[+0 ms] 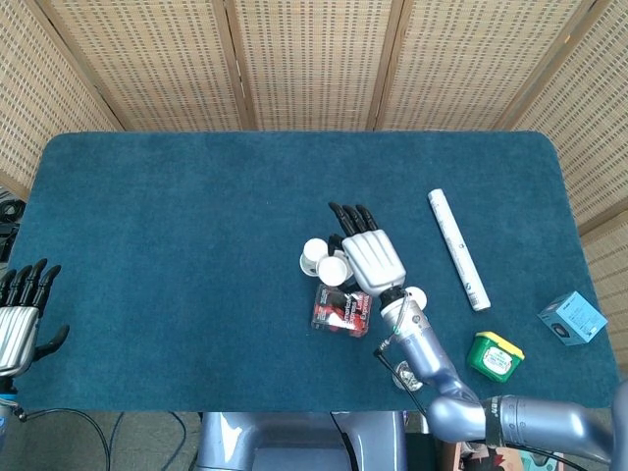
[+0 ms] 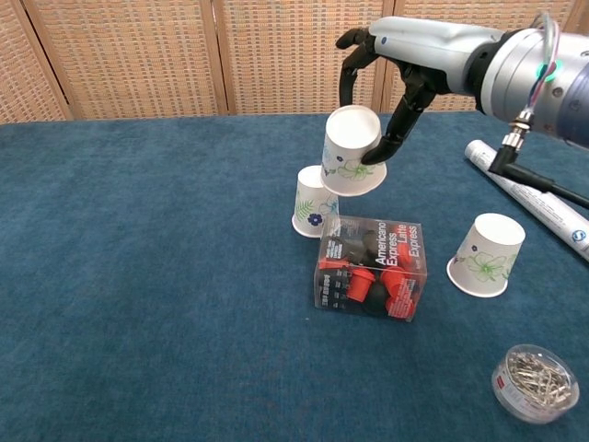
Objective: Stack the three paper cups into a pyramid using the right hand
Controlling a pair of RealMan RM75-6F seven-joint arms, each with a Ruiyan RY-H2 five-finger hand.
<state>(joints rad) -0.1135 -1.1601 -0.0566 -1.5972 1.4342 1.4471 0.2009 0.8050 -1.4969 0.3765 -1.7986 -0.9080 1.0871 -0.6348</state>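
Right hand [image 2: 391, 69] pinches an upside-down paper cup [image 2: 352, 152] in the air, near a second cup [image 2: 313, 202] and the clear capsule box [image 2: 372, 267]. Third cup [image 2: 486, 255] stands apart. Left hand [image 1: 20, 314] spread, off the desk [image 1: 177, 245] edge. Wicker screen [image 1: 314, 59] behind.

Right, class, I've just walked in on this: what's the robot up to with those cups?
The right hand holds one upturned paper cup in its fingers, lifted above the table. It hangs to the right of a second cup that stands upside down on the blue table, just behind a clear box of coffee capsules. The third cup stands apart, off to the right. No cups are stacked yet. The left hand is at the table's near-left edge, open and holding nothing.
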